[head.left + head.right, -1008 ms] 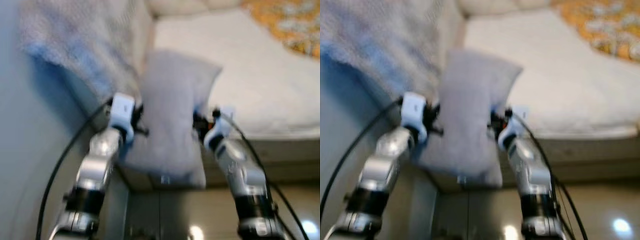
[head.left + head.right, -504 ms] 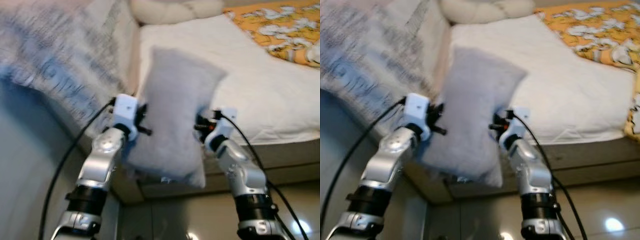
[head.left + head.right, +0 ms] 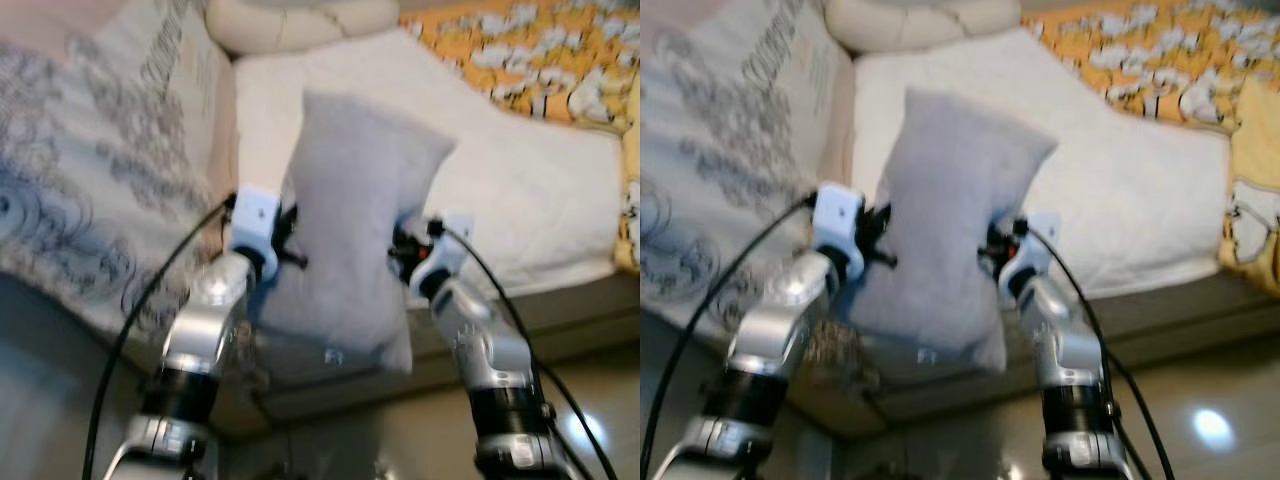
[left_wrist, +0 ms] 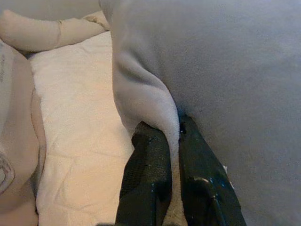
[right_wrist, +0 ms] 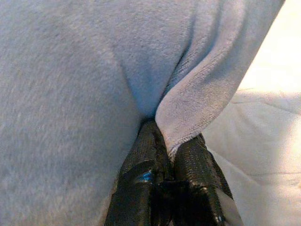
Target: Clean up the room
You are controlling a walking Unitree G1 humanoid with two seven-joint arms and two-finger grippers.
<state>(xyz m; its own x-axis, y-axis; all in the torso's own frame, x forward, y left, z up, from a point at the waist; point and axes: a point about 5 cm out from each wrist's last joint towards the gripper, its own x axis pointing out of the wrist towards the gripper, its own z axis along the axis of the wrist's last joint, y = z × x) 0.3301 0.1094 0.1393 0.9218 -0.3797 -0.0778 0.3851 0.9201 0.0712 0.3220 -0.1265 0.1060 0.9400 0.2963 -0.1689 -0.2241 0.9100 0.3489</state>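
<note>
Bedroom in a private home. Bed [image 3: 520, 190] with white quilted mattress cover occupying the centre and right of the scene, edge and base visible at the near side. Orange cartoon-print bedspread [image 3: 520, 60] at the far right. Cream tufted headboard or bolster [image 3: 300, 20] at the far end. Pale patterned blanket [image 3: 90, 190] draped over the left side. Grey pillow [image 3: 350, 220] held above the bed's near corner. Glossy tiled floor [image 3: 1200, 400] at near right, reflecting a ceiling light.
</note>
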